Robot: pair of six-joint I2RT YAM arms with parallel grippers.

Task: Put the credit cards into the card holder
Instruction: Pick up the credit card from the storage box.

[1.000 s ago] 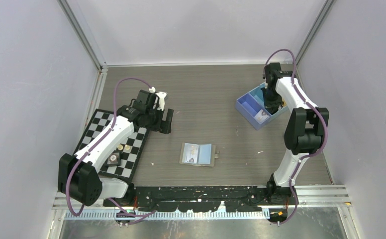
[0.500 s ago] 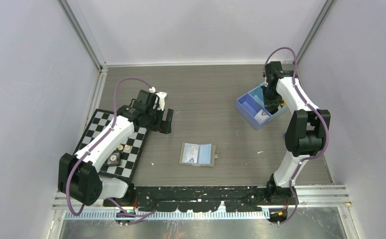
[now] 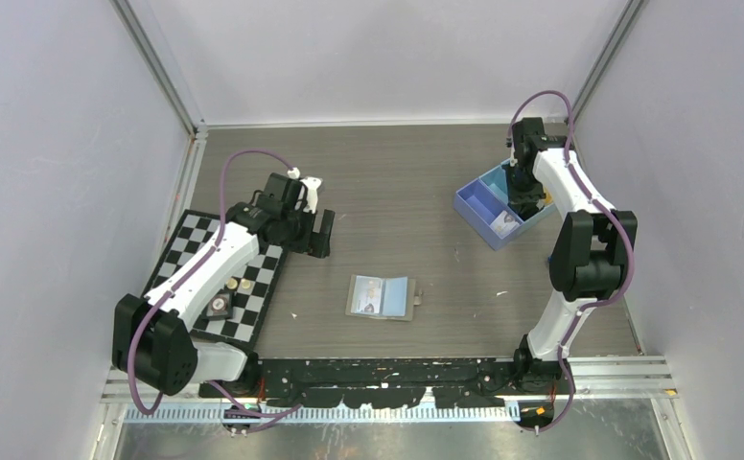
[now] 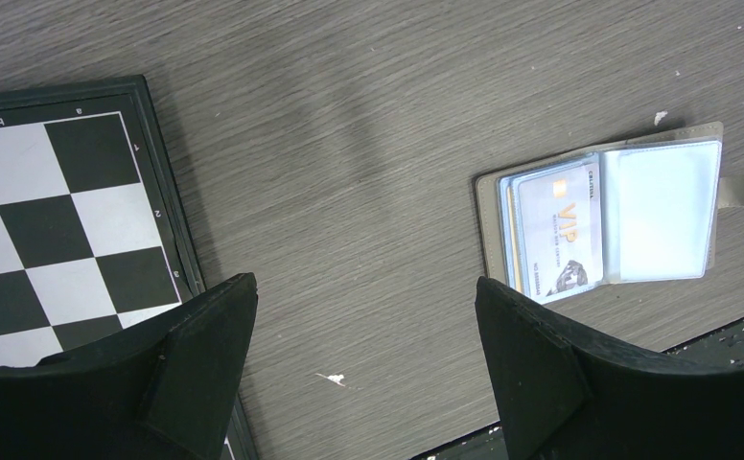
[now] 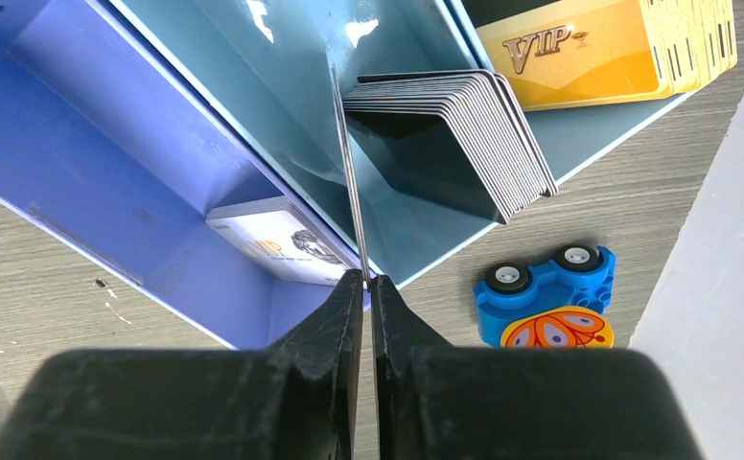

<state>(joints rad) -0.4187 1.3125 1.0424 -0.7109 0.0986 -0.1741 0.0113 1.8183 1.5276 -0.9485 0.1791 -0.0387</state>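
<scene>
The right gripper (image 5: 366,283) is pinched on a thin card (image 5: 347,172), seen edge-on and standing straight out from the fingertips. It hangs over the blue tray (image 5: 81,105), about where the wall between the dark blue part and the pale blue part runs. In the pale blue part, right of the held card, a stack of grey cards (image 5: 502,134) leans on edge. A pile of gold cards (image 5: 579,48) marked VIP fills the tray's part beyond. A white card (image 5: 272,240) lies flat in the dark blue part, close to the fingertips. Just outside the tray, a small blue toy car (image 5: 541,278) sits on the grey table (image 5: 23,316).

The card holder (image 3: 381,297) lies well apart from the tray, left of it and nearer the arm bases. It is spread open, and a pale card (image 4: 560,230) shows in its left pocket. Farther left of the tray the left gripper (image 4: 363,287) hangs over bare table with its jaws wide apart and nothing in them. It is between the card holder and a chessboard (image 4: 52,211).
</scene>
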